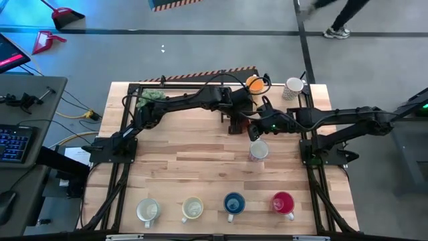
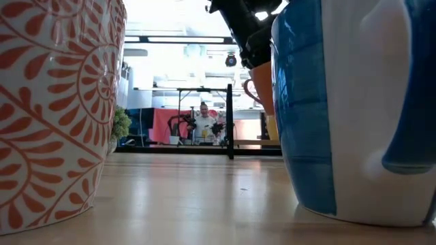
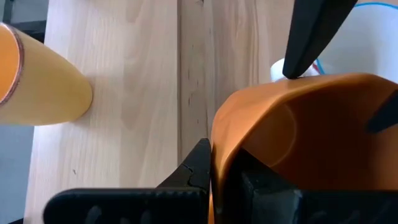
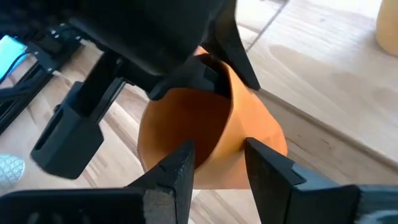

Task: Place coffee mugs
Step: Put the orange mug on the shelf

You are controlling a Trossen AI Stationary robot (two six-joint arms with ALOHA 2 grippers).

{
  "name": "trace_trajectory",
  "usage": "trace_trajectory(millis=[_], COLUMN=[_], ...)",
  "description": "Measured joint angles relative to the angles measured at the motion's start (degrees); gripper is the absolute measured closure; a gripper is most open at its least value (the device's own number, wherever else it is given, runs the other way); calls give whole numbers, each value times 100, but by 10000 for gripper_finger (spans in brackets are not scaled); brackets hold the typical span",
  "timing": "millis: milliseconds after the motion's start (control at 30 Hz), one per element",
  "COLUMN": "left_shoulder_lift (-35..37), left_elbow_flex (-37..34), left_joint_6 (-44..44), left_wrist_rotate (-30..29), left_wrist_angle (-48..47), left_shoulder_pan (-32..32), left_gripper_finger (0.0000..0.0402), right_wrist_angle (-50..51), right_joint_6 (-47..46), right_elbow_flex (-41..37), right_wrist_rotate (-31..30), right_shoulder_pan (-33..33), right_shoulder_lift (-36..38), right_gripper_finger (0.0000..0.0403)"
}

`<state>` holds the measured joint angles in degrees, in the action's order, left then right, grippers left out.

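Mug glossy orange, tapered, rim clamped by left tool, right tool straddling its rim.

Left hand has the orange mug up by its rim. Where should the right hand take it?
Grip the free rim wall of the orange mug, opposite the left hand, one finger inside. Its open mouth faces the open right hand, so come straight in.

Both arms stretched inward meeting mid-table at the far side, left gripper clamped on orange mug rim, right gripper fingers straddling opposite rim
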<state>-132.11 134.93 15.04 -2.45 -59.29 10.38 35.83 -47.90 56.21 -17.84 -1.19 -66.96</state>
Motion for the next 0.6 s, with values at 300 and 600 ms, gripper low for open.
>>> trace_trajectory(millis=[300,600], left_shoulder_lift=[-27,-27], left_elbow_flex=[-22,-20], left_joint_6=[28,-2], left_wrist_rotate=[-233,-211], left_wrist_angle=[-188,-357], left_shoulder_pan=[-61,-129], left_gripper_finger=[390,390], right_wrist_angle=[-162,-326], right_joint_6=[-68,-11], right_elbow_flex=[11,-2], right_wrist_rotate=[107,192], right_shoulder_pan=[-4,36], right_shoulder_lift=[-464,-493], right_gripper_finger=[286,286])
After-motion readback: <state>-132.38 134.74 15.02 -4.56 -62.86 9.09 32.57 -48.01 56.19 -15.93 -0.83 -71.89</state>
